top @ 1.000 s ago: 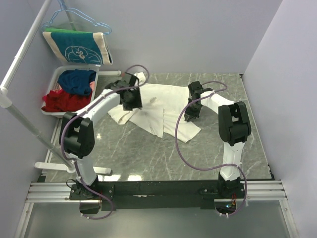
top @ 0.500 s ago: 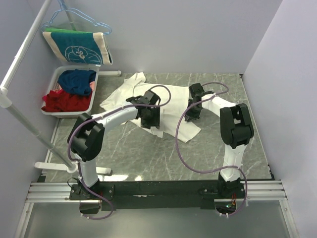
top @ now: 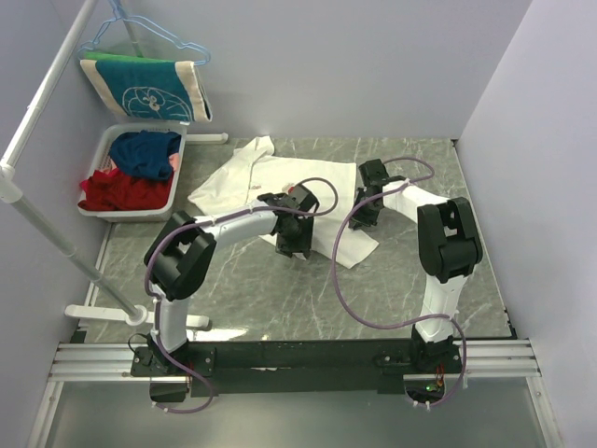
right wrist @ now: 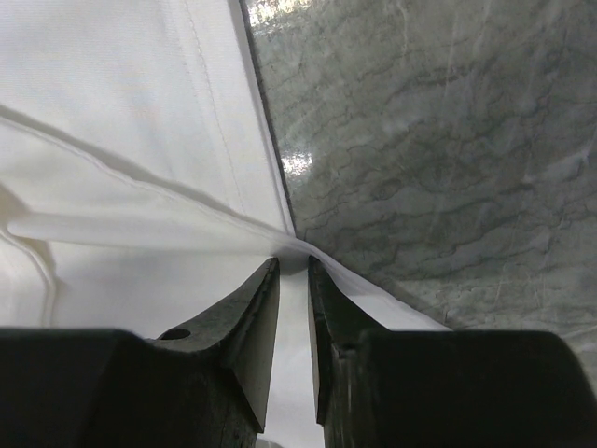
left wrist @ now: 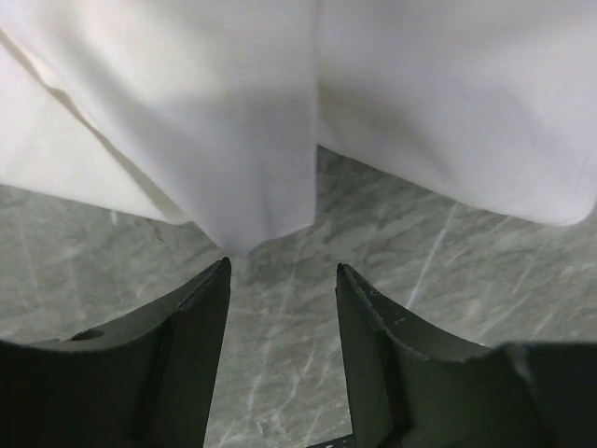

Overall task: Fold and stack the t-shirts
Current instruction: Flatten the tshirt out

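The cream-white t-shirt (top: 252, 177) lies rumpled and partly spread, plain side up, on the far middle of the grey marble worktop (top: 280, 289), its left sleeve reaching toward the far left corner. The right gripper (right wrist: 294, 263) is clamped on a raised fold at the shirt's right edge, while the left gripper (left wrist: 280, 271) hovers over its near edge with jaws apart and only bare marble between them. A white basket (top: 123, 216) of red and blue clothes sits off the worktop's left edge.

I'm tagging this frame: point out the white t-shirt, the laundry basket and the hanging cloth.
white t-shirt (top: 244, 174): overhead view, on its flat far part.
laundry basket (top: 121, 215): overhead view, on its near rim.
hanging cloth (top: 140, 89): overhead view, on its teal panel.
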Robot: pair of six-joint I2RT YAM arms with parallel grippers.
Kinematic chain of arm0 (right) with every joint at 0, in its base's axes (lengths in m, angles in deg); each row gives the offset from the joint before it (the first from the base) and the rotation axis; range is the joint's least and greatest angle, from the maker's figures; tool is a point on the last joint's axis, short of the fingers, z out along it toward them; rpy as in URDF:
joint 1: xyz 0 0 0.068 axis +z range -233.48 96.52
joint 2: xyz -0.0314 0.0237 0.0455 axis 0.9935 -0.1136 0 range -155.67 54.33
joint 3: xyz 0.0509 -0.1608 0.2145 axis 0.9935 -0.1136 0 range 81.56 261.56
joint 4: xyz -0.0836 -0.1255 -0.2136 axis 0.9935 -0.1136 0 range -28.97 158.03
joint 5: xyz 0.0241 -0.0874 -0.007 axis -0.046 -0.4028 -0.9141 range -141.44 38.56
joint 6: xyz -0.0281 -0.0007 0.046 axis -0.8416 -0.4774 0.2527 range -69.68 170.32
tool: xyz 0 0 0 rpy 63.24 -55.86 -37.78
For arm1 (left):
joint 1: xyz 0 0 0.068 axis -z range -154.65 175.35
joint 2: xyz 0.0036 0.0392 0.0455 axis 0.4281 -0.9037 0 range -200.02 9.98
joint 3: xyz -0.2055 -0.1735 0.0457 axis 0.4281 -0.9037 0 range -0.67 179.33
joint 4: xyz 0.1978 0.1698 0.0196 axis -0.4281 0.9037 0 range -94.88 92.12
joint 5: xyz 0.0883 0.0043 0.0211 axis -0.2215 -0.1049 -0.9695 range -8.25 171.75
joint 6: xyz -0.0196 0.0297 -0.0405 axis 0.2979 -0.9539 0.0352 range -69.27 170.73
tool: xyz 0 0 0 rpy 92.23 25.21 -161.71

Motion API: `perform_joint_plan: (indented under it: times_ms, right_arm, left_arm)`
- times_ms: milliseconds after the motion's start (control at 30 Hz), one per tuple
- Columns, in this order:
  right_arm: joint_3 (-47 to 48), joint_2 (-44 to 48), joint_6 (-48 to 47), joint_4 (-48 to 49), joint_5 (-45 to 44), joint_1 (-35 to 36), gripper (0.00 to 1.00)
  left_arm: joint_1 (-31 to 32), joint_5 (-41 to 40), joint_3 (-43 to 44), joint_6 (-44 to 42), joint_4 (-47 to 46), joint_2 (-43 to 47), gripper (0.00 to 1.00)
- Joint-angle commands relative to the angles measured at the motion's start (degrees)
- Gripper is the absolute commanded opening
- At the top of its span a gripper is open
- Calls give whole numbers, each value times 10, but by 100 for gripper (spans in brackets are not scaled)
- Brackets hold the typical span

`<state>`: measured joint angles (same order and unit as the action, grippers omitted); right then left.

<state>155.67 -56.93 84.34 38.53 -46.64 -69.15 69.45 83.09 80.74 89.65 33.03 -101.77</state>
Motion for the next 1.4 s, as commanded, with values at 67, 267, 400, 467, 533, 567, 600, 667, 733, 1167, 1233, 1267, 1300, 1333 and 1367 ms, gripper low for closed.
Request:
perform_joint_plan:
  times_ms: [67,267,400,467,533,567,600,667,733,1167,1233,1267,1300,1333,1367]
  right_arm:
    - [-19,5,-7,-20,-18,-8,27]
    - [-25,9,-6,-14,-11,-12,26]
    - [-30,12,-5,-8,-5,-15,26]
    - [-34,12,-4,-7,-2,-16,26]
    - [-34,11,-3,-5,1,-18,26]
    - [-34,12,-1,-4,2,-18,26]
    - [-34,10,-3,-4,3,-18,26]
    - [-35,10,-3,-4,6,-18,26]
    - [-35,10,-4,-3,7,-18,26]
    - [-27,10,0,-6,18,-22,25]
    - [-27,11,1,-6,20,-22,24]
    - [-27,10,0,-6,21,-21,24]
    - [-25,10,2,-5,21,-22,24]
    - [-26,10,1,-5,21,-22,24]
    - [-25,10,2,-4,22,-22,23]
  left_arm:
    - [16,-31,57,12,17,2,54]
    - [29,-36,89,11,27,-36,54]
    - [32,-56,97,16,30,-60,52]
    - [31,-80,103,20,38,-71,52]
    - [31,-105,109,22,51,-77,51]
    - [32,-110,111,23,53,-80,51]
    - [31,-115,111,24,55,-81,51]
    - [32,-122,107,25,58,-81,52]
    - [32,-123,109,25,60,-87,52]
    - [32,-115,77,27,71,-105,28]
    - [31,-105,63,23,60,-100,20]
    - [32,-100,56,20,53,-95,8]
    - [32,-99,46,20,49,-91,3]
    - [32,-95,44,18,45,-85,1]
    - [32,-98,42,15,45,-82,1]
